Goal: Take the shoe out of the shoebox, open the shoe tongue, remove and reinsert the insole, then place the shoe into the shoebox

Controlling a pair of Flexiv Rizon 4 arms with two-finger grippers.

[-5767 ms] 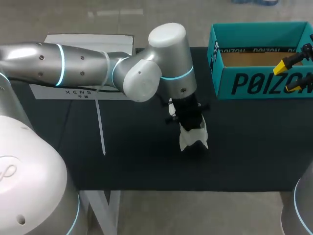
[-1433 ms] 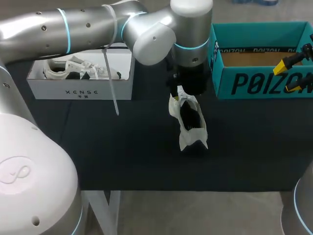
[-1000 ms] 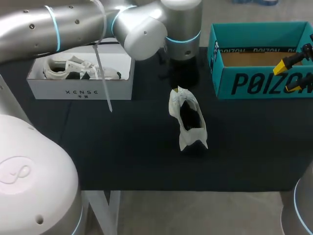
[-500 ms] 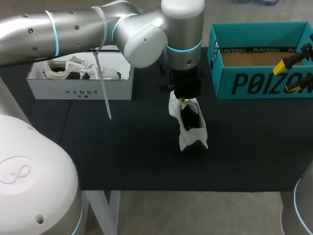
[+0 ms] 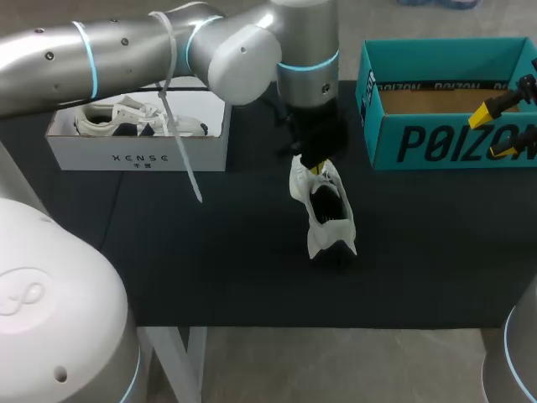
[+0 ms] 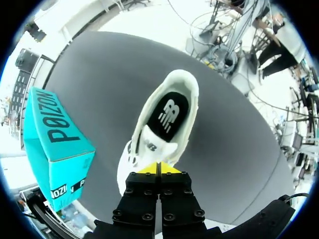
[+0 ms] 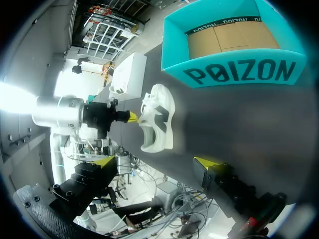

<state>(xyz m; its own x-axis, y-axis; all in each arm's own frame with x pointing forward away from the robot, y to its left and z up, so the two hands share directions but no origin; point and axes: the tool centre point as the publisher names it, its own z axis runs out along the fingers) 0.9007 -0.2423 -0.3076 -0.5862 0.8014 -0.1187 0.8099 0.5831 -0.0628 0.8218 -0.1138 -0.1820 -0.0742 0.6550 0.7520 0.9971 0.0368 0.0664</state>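
Black tabletop, carrying all items listed.

White shoe: upright on its sole at mid-table, outside the teal shoebox and near its front corner, heel toward the near edge. Black insole seated inside.

Left gripper: poised over the shoe's lace end, yellow tips pressed together at the tongue. Whether a fold of the tongue is pinched between them is unclear.

Right gripper: fingers spread wide, holding nothing, well apart from the shoe, at the shoebox's right end.

Teal shoebox: far right of the table, lid off, brown cardboard floor showing.

White box: far left, containing a second white shoe.
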